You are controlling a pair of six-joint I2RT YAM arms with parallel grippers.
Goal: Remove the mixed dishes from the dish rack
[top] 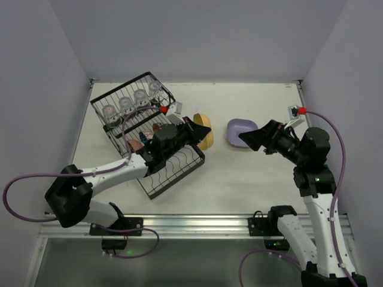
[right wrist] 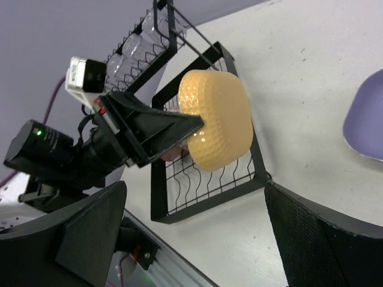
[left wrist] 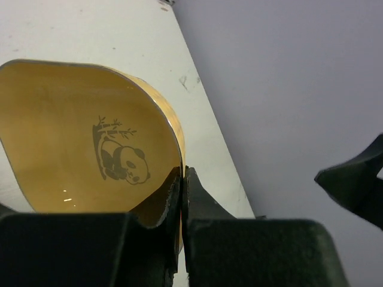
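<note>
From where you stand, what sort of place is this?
Likely a robot test booth: bare walls boxing a white table, a dish rack, left arm and right arm bolted down.

purple plate (right wrist: 366, 119) cut off by right edge; yellow plate (left wrist: 66, 137) lower rim hidden behind left end effector (left wrist: 182, 179).

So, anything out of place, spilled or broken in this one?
Nothing spilled or broken. The dish rack sits skewed to the table edges. The yellow plate hangs on edge, pinched by its rim in the left tool: handling, not a fault.
</note>
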